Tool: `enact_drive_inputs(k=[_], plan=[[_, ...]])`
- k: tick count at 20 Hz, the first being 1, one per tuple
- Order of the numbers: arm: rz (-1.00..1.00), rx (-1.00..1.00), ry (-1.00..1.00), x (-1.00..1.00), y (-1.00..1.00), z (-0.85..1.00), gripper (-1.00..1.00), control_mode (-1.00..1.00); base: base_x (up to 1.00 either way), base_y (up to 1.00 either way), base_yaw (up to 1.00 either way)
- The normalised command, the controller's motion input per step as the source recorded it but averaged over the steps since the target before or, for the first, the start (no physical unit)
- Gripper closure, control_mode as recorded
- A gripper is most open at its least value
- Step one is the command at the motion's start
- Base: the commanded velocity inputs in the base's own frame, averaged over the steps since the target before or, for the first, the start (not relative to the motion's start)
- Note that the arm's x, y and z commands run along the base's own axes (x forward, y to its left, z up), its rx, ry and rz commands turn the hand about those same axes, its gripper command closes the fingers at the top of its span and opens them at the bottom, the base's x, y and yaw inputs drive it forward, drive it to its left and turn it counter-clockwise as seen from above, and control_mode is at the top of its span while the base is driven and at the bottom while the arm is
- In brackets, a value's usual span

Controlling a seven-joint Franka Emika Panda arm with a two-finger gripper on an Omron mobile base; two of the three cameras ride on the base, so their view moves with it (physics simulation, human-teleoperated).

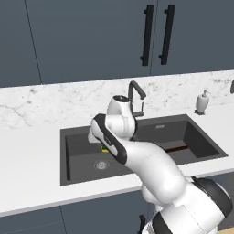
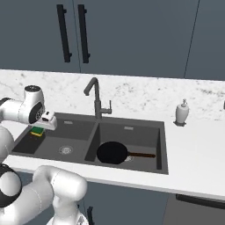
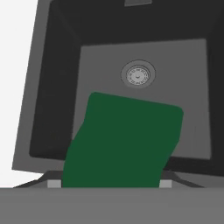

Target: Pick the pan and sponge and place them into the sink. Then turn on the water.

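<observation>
I see a white marble-patterned counter (image 1: 32, 151) running under dark blue-grey cabinets (image 1: 91, 36) with long black handles (image 2: 64, 33). A white soap dispenser (image 2: 182, 112) stands on the counter to the right of the sink (image 2: 163, 145), near the wall. The dark gooseneck faucet (image 2: 95, 99) rises at the far rim, between the two basins; I see no stream from it.

In the right basin the black pan (image 2: 112, 153) lies flat on the floor, its brownish handle pointing right. The left basin holds its round metal drain (image 3: 138, 75) on a bare floor.

My arm reaches up from the base and bends over the left basin, with the wrist above the basin's near left part. The gripper (image 2: 38, 130) points down into that basin and holds the sponge (image 3: 122, 142) between its fingers; its green face fills the lower middle of the hand view, and from the right base view I catch the green and yellow layers just under the hand. The sponge hangs above the basin floor, nearer than the drain.
</observation>
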Motion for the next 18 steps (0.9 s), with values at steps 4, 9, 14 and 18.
enact_drive_inputs(k=[4,9,14,18], plan=[[0.0,0.0,0.0,-0.04,-1.0,0.0,1.0,-1.0,0.0,0.0,0.0],[0.0,0.0,0.0,0.0,-1.0,0.0,1.0,-1.0,0.0,0.0,0.0],[0.0,0.0,0.0,0.0,-1.0,0.0,1.0,-1.0,0.0,0.0,0.0],[0.0,0.0,0.0,0.0,-1.0,0.0,1.0,-1.0,0.0,0.0,0.0]])
